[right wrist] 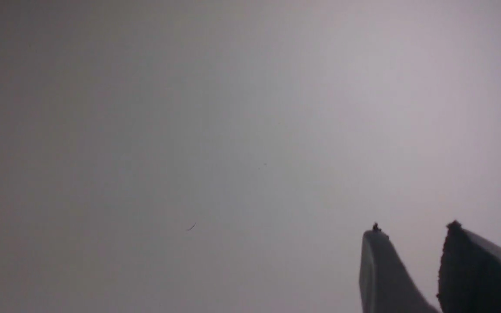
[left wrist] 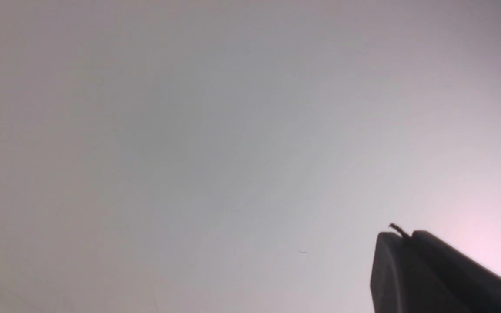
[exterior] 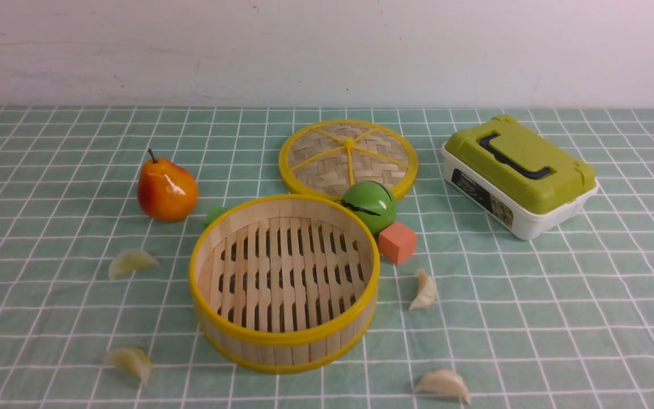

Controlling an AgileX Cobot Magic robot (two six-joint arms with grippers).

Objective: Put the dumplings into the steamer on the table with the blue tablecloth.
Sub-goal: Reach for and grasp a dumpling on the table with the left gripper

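The left claw (left wrist: 400, 237) has its two dark fingers pressed together with nothing between them. The right claw (right wrist: 413, 228) stands spread, a clear gap between its fingers and nothing in it. Both wrist views cut the fingers off at the frame edge and show only a blank pale grey background behind them. In the front view neither arm shows.

A small green piece (exterior: 215, 215) is mostly hidden behind the steamer (exterior: 281, 346), so its shape cannot be told. A green ball (exterior: 369, 205) with black marks is partly covered by the steamer's far rim; it sits against the woven lid (exterior: 348, 158), with an orange block (exterior: 397, 242) just beside it. The box (exterior: 520, 176) at the right has its green top closed, so its inside is hidden.

The steamer's slatted floor shows whole. All four dumplings lie outside it on the cloth (exterior: 531, 318): two yellow-green ones on the left (exterior: 131, 262) (exterior: 129, 361), two cream ones on the right (exterior: 424, 291) (exterior: 443, 383). The near cream one is close to the frame's lower edge. A pear (exterior: 166, 190) stands behind the left pair.
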